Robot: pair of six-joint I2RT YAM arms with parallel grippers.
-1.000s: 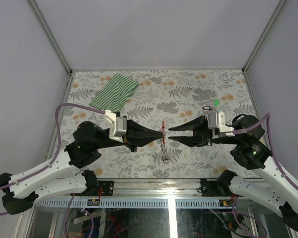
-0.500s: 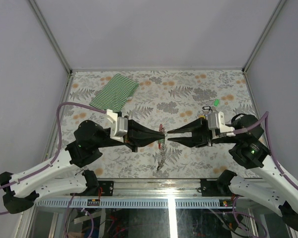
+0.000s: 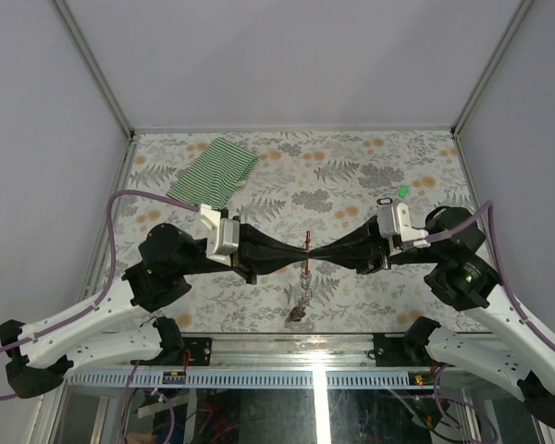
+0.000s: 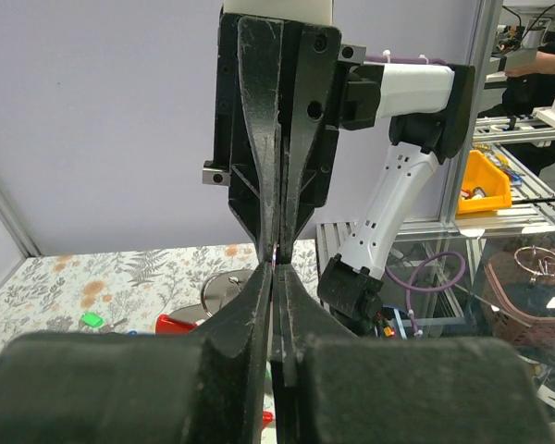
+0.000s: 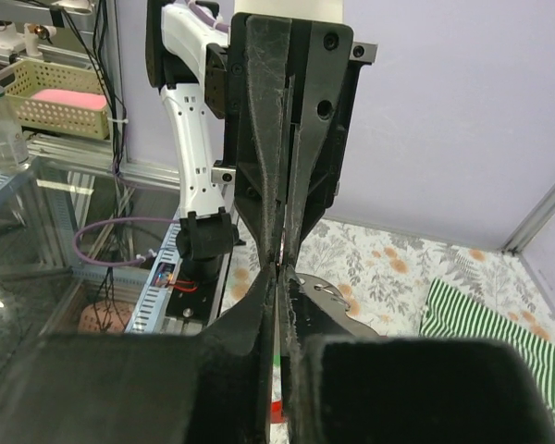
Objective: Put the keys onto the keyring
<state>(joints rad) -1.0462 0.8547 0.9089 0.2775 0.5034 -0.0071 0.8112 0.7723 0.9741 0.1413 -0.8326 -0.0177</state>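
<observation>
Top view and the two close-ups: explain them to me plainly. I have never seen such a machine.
Two robot arms stand at the near edge of a flowered table. The top picture looks down from above; the other two come from cameras on each wrist, looking along its own claw. The left claw and right claw are both shut, tip to tip, pinching a small red keyring whose chain hangs down. On the table lie a striped cloth and a small green piece.

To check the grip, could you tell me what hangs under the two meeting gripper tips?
A chain hangs from the red keyring held where left gripper and right gripper meet, ending in a dark clump. The tips hide the ring's middle.
</observation>
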